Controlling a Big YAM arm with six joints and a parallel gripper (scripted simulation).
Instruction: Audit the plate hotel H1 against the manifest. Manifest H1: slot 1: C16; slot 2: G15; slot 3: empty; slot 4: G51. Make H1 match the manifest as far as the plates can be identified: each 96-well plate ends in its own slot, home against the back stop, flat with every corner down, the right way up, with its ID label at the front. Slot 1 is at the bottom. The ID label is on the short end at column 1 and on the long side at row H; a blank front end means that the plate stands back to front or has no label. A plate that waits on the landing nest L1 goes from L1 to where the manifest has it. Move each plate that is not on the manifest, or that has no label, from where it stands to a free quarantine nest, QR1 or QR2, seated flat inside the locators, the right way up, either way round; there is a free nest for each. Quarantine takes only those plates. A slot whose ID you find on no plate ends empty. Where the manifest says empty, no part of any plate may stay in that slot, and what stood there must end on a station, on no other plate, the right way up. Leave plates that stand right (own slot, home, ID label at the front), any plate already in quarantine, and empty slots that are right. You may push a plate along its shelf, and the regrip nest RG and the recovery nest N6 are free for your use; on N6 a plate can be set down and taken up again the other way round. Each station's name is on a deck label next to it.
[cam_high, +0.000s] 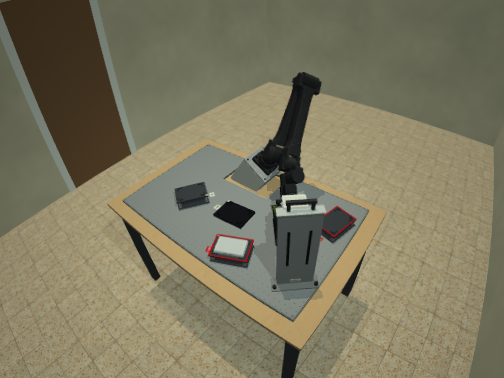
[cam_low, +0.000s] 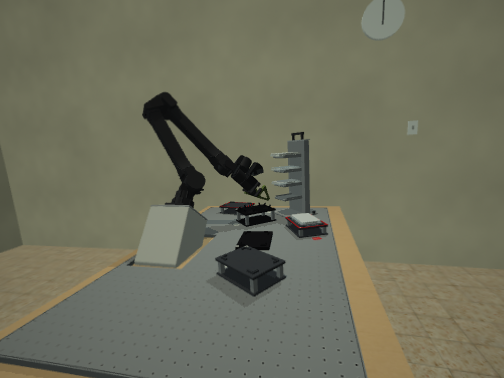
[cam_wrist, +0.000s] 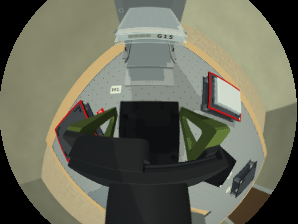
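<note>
The plate hotel (cam_low: 295, 172) stands at the far end of the deck, its four shelves facing my arm. It appears from the back in the top view (cam_high: 297, 245). In the wrist view a pale plate end with a dark label (cam_wrist: 148, 32) faces me from one shelf; the ID reads G15. I cannot tell which other shelves hold plates. My gripper (cam_low: 260, 194) is open and empty, hovering just above a black raised nest (cam_low: 256, 212) in front of the hotel. Its green fingers straddle that nest in the wrist view (cam_wrist: 149, 132). A white plate (cam_low: 306, 219) sits in a red-edged quarantine nest.
A second red-edged nest (cam_high: 338, 221) stands empty on the other side of the hotel. A flat black pad (cam_high: 234, 214) and another black raised nest (cam_high: 191, 194) lie further along the deck. The grey arm base (cam_low: 172, 235) is at the left edge.
</note>
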